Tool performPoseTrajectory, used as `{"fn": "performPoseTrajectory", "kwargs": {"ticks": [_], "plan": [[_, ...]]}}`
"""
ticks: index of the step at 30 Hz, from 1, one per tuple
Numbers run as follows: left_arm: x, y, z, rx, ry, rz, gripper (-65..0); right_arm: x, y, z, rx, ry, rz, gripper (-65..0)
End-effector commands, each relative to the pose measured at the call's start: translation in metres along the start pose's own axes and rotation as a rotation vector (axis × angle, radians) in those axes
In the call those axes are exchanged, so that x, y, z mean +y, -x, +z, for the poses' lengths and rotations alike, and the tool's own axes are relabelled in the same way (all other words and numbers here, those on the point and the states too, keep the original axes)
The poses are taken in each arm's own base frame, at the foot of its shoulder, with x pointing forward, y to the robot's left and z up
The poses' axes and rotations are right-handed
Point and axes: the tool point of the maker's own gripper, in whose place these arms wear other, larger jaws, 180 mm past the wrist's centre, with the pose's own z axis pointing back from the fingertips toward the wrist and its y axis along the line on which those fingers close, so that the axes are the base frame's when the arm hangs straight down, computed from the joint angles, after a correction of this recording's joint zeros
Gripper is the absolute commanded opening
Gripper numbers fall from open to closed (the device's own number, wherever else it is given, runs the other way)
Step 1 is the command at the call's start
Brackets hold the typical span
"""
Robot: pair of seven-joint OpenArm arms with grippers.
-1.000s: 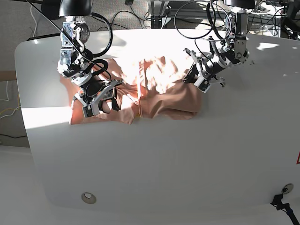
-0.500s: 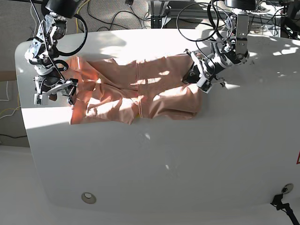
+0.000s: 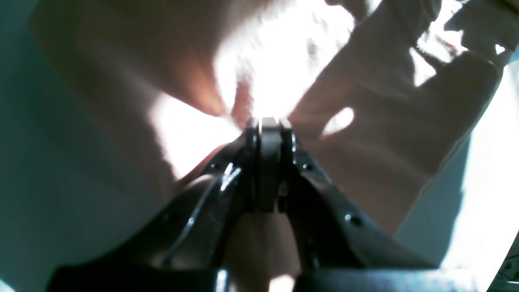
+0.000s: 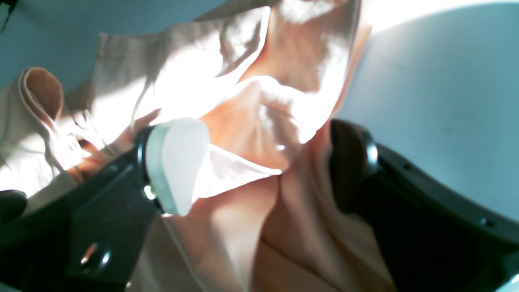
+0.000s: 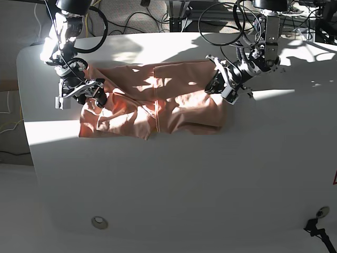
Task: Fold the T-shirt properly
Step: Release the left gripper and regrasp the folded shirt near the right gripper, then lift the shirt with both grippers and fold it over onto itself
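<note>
T-shirt [image 5: 152,100] lies across the far half of the white table [image 5: 184,179], bunched and wrinkled, partly folded with a lower edge doubled near the middle. Not a finished fold, by my read.

Your left gripper [image 5: 225,90] sits at the shirt's edge on the base view's right. In its wrist view the jaws are pressed together at the tip, pink cloth all around. I can't tell for sure whether a layer is pinched between them; glare washes out the tip. If it does hold that edge, it looks like an anchor so the cloth doesn't drag while the other side gets worked.

Your right gripper [image 4: 259,162] is at the opposite end, jaws spread wide with loose cloth lying between the pale pad [image 4: 176,162] and the dark finger [image 4: 348,162]. Not clamped. Looks placed to take a fresh hold on that bunched sleeve area [image 5: 97,105].

Hard sunlight and arm shadows cut across the cloth, so fold lines are hard to read there.

No brand, label or print legible on the shirt, grippers or table.
</note>
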Motion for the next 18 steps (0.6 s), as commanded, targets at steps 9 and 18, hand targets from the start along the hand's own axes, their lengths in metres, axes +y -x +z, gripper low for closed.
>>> {"fn": "performPoseTrajectory", "kwargs": {"ticks": [9, 18], "plan": [[0.004, 0.005, 0.002, 0.036, -0.014, -0.019, -65.0, 0.033, -0.004, -0.017, 0.011, -0.074, 0.042, -65.0], [0.005, 0.003, 0.001, 0.032, -0.015, -0.021, -65.0, 0.118, -0.032, 0.005, -0.063, -0.191, 0.288, -65.0]]}}
